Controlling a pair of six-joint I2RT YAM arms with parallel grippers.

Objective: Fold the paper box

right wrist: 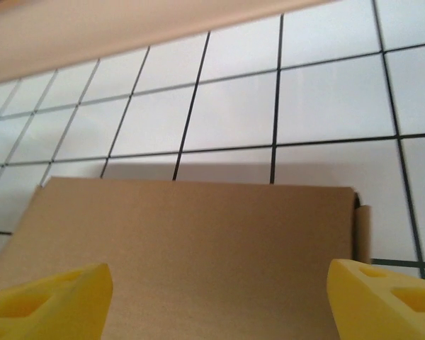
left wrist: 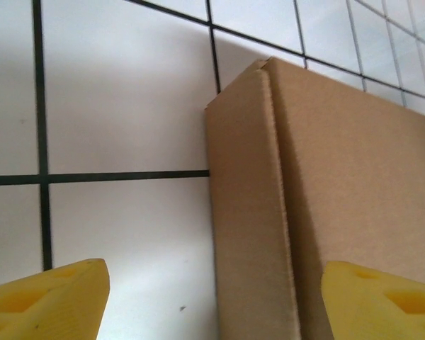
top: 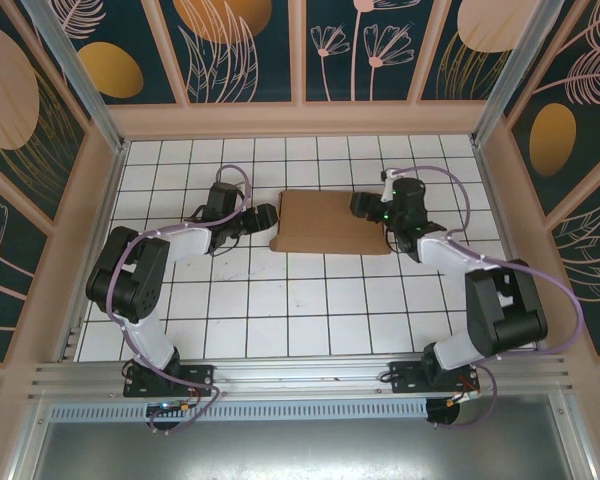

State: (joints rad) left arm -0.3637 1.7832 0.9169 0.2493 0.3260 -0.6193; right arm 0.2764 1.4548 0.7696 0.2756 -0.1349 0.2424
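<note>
You have the paper box [top: 325, 222] lying flat on the white tiled surface [top: 280, 310], a little beyond the middle, with one hand at each of its short ends. From above it reads as a plain brown rectangle, its long edges running left to right.

Your left hand [top: 265, 218] sits just at the box's left edge. In its wrist view the yellow fingers [left wrist: 49, 301] stand wide apart and clamp nothing, so the hand is open. One finger is over bare tile and the other over the cardboard. Between them runs the box's edge, where a narrow strip is set off from the broad face by a crease.

Your right hand [top: 363, 207] is at the box's right end, over its far corner. Its fingers [right wrist: 382, 297] are also spread wide, and nothing is pinched between them, so this hand is open too. The broad brown face of the box fills the space between them. Its far edge runs straight across the tiles, and a small piece of cardboard shows past the right end of that edge.
</note>
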